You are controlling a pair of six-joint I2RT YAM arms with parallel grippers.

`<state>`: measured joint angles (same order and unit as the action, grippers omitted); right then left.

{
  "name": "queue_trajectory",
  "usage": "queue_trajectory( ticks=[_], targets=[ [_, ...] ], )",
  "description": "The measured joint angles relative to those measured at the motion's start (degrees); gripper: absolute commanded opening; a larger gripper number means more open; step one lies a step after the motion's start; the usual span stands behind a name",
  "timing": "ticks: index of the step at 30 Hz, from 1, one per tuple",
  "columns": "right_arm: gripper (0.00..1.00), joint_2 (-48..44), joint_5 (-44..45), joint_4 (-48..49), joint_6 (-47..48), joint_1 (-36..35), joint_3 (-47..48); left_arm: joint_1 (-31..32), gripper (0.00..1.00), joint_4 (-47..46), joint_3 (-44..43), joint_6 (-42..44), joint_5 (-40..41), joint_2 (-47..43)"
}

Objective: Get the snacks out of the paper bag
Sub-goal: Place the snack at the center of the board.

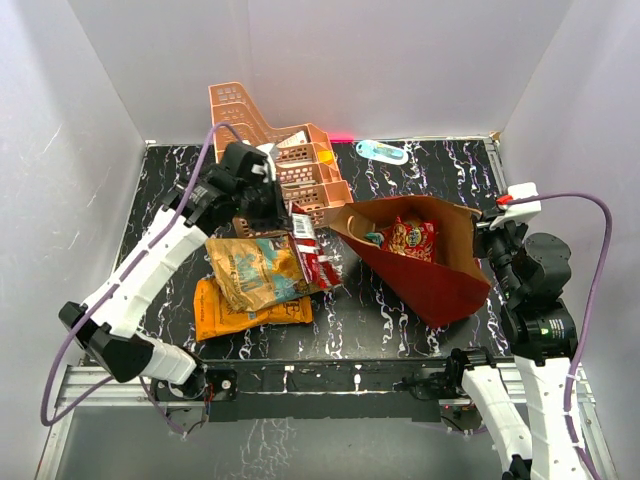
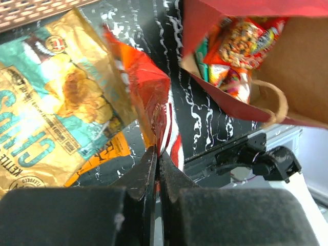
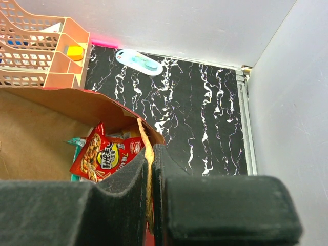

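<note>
Site layout, as observed:

1. The tiered rack (image 1: 250, 115) stands at the rear left of the table (image 1: 400, 310), against the back wall.
2. A small flat oval pack lies at the rear, right of the rack and behind the paper bag (image 1: 440, 285).
3. The paper bag sits right of centre, mouth upward. Several packets (image 1: 410, 238) lie inside it, toward its rear.
4. The right gripper (image 3: 150, 154) pinches the bag's right rim.
5. Left of centre, in front of the rack, the kettle chip bag (image 1: 255, 270) lies on the lower chip bag (image 1: 235, 315).
6. The loose packet (image 1: 312, 250) sits between the kettle chip bag and the paper bag, its edge pinched by the left gripper (image 2: 158, 154).
</note>
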<state>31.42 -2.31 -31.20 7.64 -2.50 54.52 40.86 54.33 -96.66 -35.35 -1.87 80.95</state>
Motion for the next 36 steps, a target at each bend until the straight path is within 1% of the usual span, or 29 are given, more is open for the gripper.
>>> queue_trajectory(
  ticks=[2, 5, 10, 16, 22, 29, 36],
  targets=[
    [0.08, 0.0, 0.04, -0.13, 0.11, 0.0, 0.0, -5.92, 0.0, -1.7, 3.74, 0.42, -5.29, 0.0],
    [0.08, 0.0, 0.04, -0.26, 0.37, 0.0, 0.0, -11.43, 0.0, -3.48, 7.48, 1.11, -10.86, -0.02],
    [0.08, 0.04, -0.13, -0.26, 0.46, 0.0, 0.0, -16.04, 0.0, -3.34, 11.74, 3.08, -15.37, -0.68],
    [0.08, 0.07, -0.52, -0.22, 0.46, 0.0, 0.0, -21.33, 0.0, -3.67, 17.14, 4.79, -18.69, -4.28],
    [0.08, 0.2, -0.66, -0.2, 0.46, 0.0, 0.0, -22.34, 0.0, -3.48, 19.98, 5.79, -16.35, -5.2],
    [0.07, 0.22, -0.9, -0.22, 0.46, 0.0, 0.0, -25.31, 0.0, -3.34, 25.31, 6.69, -10.34, -5.27],
    [0.08, 0.44, -1.01, -0.22, 0.46, 0.0, 0.0, -27.58, 0.0, -3.41, 27.61, 6.82, -5.03, -6.8]
  ],
)
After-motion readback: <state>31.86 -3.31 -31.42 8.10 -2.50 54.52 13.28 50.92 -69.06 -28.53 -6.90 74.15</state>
